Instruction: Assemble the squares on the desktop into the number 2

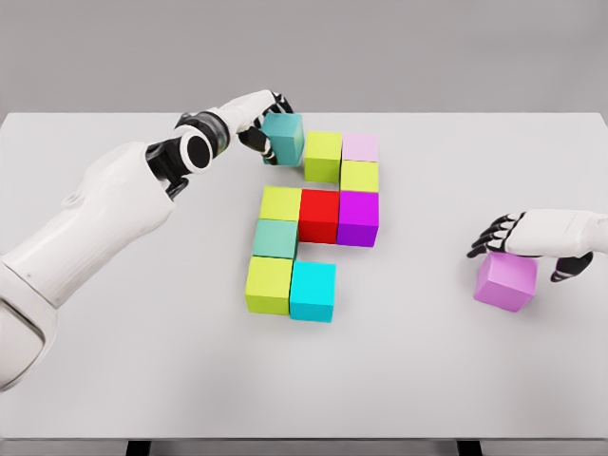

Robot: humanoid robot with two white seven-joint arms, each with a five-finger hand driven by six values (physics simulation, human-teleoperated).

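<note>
Coloured cubes sit in a block pattern on the white table (142, 380). The top row holds a teal cube (285, 139), a lime cube (323, 155) and a pale pink cube (360, 146), with a yellow-green cube (360, 175) below the pink one. The middle row is a yellow-green cube (280, 202), a red cube (319, 215) and a magenta cube (358, 217). Under them lie a teal-green cube (275, 238), a lime cube (269, 284) and a cyan cube (313, 291). My left hand (258, 128) is curled around the top teal cube. My right hand (513, 237) rests on a violet cube (505, 280) at the right.
The table's front edge runs along the bottom of the view, with dark table legs (138, 446) below it. The grey wall (304, 47) stands behind the table's far edge.
</note>
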